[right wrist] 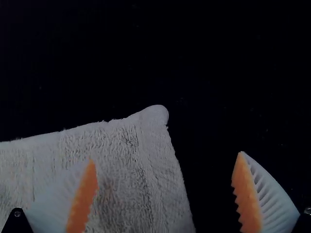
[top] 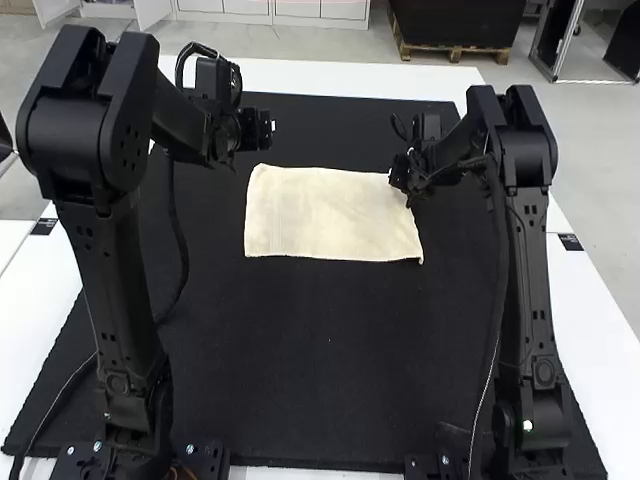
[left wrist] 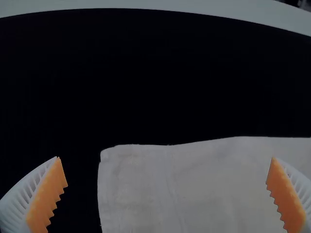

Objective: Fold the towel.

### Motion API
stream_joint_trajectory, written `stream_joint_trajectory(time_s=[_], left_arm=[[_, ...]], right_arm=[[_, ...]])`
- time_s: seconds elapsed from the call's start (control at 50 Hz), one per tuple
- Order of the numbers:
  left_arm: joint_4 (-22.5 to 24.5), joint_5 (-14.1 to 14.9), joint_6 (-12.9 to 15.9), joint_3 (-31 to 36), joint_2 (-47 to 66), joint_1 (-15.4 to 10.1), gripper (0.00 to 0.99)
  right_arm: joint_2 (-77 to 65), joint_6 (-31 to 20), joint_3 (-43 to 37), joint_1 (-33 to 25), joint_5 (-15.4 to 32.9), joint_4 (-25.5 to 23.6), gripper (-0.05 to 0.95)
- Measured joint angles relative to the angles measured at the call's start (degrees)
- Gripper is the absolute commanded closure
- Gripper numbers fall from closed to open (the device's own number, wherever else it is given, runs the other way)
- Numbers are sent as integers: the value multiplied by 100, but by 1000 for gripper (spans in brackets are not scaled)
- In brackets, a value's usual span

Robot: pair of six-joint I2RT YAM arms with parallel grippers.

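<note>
Released and spread wide, the left arm's two-finger gripper (top: pixel 268 129) hangs near the far left corner of the cream, rectangular cloth towel (top: pixel 330 212). Its white ribbed fingers with toothed orange pads (left wrist: pixel 46 196) stand well apart, one over the towel and the other over the soft-looking black mat (top: pixel 330 350). A corner of the cloth shows between them, with nothing pinched.

Across from it, the right arm's two-finger gripper (top: pixel 402 176) is at the towel's far right corner, hiding part of it in the high view. It too is parted and grasping nothing: in the right wrist view a rounded corner of looped, fuzzy fabric lies between its fingers, one of them over the cloth, the other over the mat.

The towel lies flat on the far half of the mat, wider from side to side than it is deep (whether it is already doubled over, I cannot tell). Faint bands run near its left edge. Beneath the mat, the white table (top: pixel 350 78) shows around the border.
</note>
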Motion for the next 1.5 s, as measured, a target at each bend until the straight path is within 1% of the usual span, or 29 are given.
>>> stream_joint_trajectory(time_s=[0.06,0.22,0.28,0.42,0.82,0.88,1.02,1.28,1.5], left_arm=[[0,13,0,-2,0,0,26],[0,76,0,-2,0,0,26],[0,103,0,-2,0,0,26],[0,140,0,-2,0,0,26],[2,142,0,-2,0,0,26],[63,229,0,-68,2,55,26],[50,286,0,-192,37,177,26],[59,317,0,-203,103,173,26],[205,330,0,-203,175,173,26]], right_arm=[[0,-17,4,26,70,-28,469],[11,-83,4,85,249,-92,756],[26,-131,4,133,330,-90,905],[28,-214,7,216,481,-70,911],[28,-236,7,219,501,-70,913],[28,-249,7,219,503,-101,913],[28,-247,7,219,505,-98,913],[7,-243,7,219,503,-105,913],[-28,-225,4,216,466,-164,913]])
